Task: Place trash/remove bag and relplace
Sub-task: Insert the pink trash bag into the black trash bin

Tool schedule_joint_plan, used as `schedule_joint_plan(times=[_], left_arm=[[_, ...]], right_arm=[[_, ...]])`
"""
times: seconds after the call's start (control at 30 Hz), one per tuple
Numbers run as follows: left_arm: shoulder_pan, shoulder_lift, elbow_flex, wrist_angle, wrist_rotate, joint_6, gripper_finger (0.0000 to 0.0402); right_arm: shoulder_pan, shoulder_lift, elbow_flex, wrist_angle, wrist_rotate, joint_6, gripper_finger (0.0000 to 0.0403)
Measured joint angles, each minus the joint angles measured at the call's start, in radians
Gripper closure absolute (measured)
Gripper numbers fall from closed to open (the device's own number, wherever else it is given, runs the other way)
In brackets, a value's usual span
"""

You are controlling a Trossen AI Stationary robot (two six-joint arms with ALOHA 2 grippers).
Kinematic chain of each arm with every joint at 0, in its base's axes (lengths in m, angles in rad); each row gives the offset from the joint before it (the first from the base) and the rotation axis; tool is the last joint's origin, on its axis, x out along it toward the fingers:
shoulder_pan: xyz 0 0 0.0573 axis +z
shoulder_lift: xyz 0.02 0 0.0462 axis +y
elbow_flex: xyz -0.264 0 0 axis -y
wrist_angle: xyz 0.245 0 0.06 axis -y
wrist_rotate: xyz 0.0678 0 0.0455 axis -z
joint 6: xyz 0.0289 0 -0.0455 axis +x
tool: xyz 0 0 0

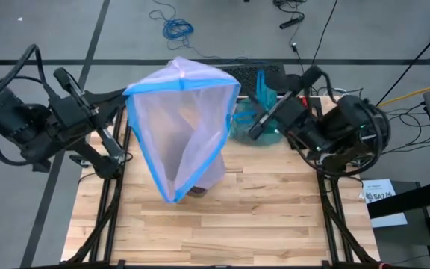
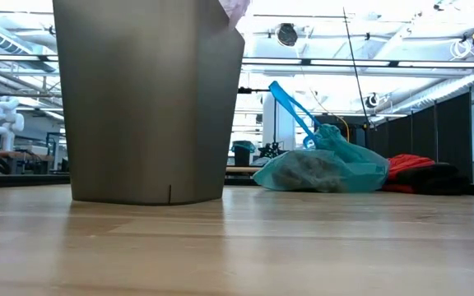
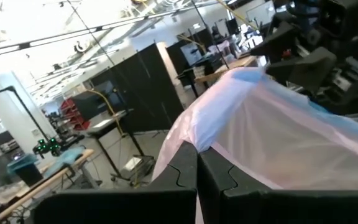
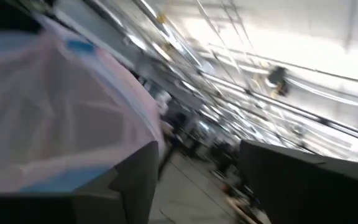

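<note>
The thin translucent teal-green plastic bin bag (image 1: 254,123) lies on the light wood-plank counter (image 1: 222,224) at its far right part, just beside the right arm. It's slumped & crumpled into a low mound w/ glossy wrinkles; in the low view the teal-green bag (image 2: 323,168) bulges w/ dark brownish lumps showing thru the film, prob. the brown paper trash (image 2: 307,168), though single wads can't be told apart. One bright blue loop handle (image 2: 290,111) sticks up at a slant from the knot area. Left of it stands the tall grey-brown bin (image 2: 148,99), upright, apart from the teal bag. Over the bin hangs a pale pink translucent bag w/ blue edge (image 1: 181,127), stretched wide open into a rough four-cornered mouth, tapering down to a point nr counter centre. Left hand (image 3: 197,180) is at the pink bag's left rim; fingers pressed together, clamped on the pink film, which drapes away from the fingertips. Right hand (image 4: 194,180) is at the bag's right rim; fingers stand apart, w/ both just clear of the pink film & blue edge. A red & black cloth heap (image 2: 422,173) lies past the teal bag, farther off.
</note>
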Motion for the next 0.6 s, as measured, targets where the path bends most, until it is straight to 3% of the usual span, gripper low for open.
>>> schedule_joint_plan(times=[0.17,0.33,0.4,0.5,0.53,0.6], left_arm=[[-0.019,0.001,0.0,0.018,-0.002,0.016,0.0402],[-0.039,0.001,0.0,0.019,-0.003,0.015,0.0402],[-0.046,0.001,0.0,0.02,-0.004,0.014,0.0402],[-0.054,0.001,0.0,0.02,-0.005,0.014,0.0402],[-0.056,0.001,0.0,0.02,-0.006,0.013,0.0402],[-0.061,0.001,0.0,0.02,-0.006,0.012,0.0402]], right_arm=[[0.01,0.0,0.026,0.0,0.154,-0.102,0.0178],[0.009,-0.002,0.036,-0.009,0.275,-0.127,0.0212],[0.003,-0.005,0.037,-0.091,0.331,-0.079,0.0234],[-0.015,-0.005,0.037,-0.431,0.339,0.177,0.0294],[-0.023,-0.004,0.037,-0.583,0.299,0.321,0.0323],[-0.05,0.0,0.035,-0.88,0.122,0.621,0.0377]])
